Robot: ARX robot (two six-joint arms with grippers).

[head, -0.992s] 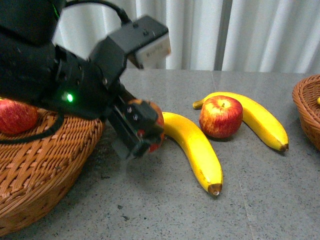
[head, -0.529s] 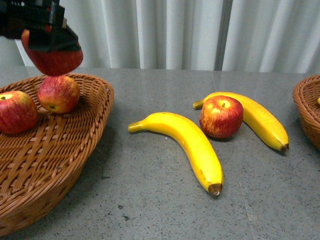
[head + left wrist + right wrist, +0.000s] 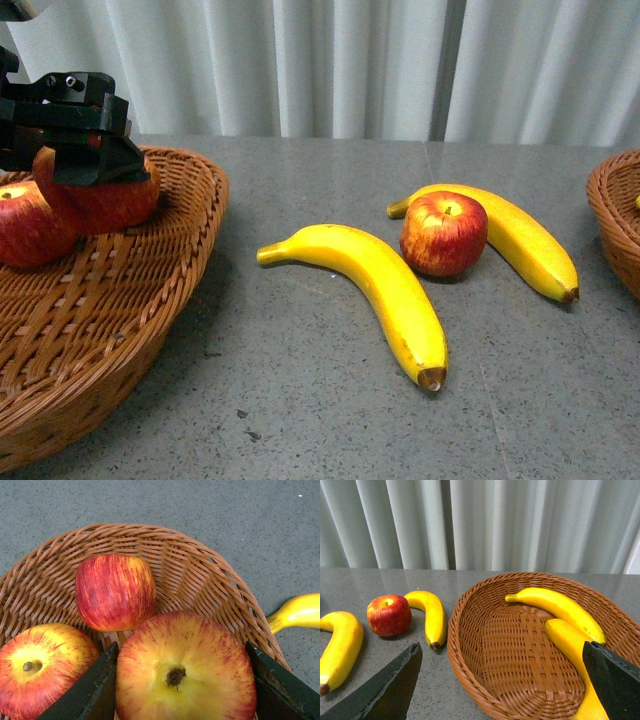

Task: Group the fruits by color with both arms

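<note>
Right, L pincer [image 3: 88,162] is clamped on a red apple [image 3: 185,645], held low inside the left wicker basket [image 3: 214,192], just beside two other apples [image 3: 114,591] [image 3: 42,667]. Looks ready for release, imo.

R pincer [image 3: 500,690] has its jaws apart and faces the right basket [image 3: 453,645], which holds two bananas [image 3: 555,607] [image 3: 572,642].

On the counter [image 3: 300,400], a loose apple [image 3: 443,232] touches the far banana [image 3: 520,235], w/ the near banana [image 3: 375,285] in front. The far banana's long axis runs diagonally, brown tip toward the right basket, so the R arm is nearer it. The loose apple lies well apart from the L pincer, off to its right.
</note>
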